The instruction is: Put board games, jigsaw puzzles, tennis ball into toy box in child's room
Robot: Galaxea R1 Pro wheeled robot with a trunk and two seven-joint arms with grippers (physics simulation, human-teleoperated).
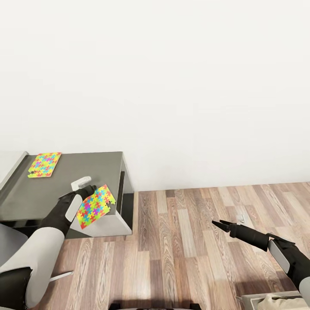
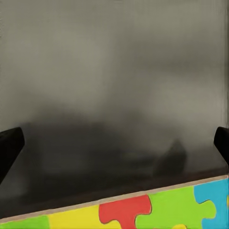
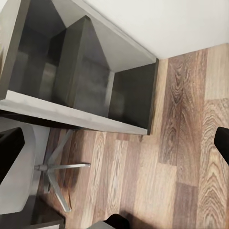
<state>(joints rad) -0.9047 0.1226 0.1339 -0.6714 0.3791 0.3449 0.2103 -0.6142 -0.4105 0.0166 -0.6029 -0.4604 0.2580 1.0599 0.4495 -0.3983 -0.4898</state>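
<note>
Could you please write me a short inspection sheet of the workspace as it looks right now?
Surface: dark grey cabinet top against the white wall.
Job's things: one multicoloured jigsaw puzzle board lying flat on the cabinet top; a second multicoloured puzzle board resting tilted at the cabinet's front edge.
Clutter: none on the cabinet top.
Grippers: left gripper open beside the second puzzle board; right gripper over the wood-plank floor, holding nothing.
Cables: nothing seen.
Surroundings: chair base on the floor.

one jigsaw puzzle lies flat on the cabinet top, far-left corner. the 2nd puzzle sits tilted over the top's front-right edge, beside the open left gripper. right gripper hangs over the floor, well apart to the right.
</note>
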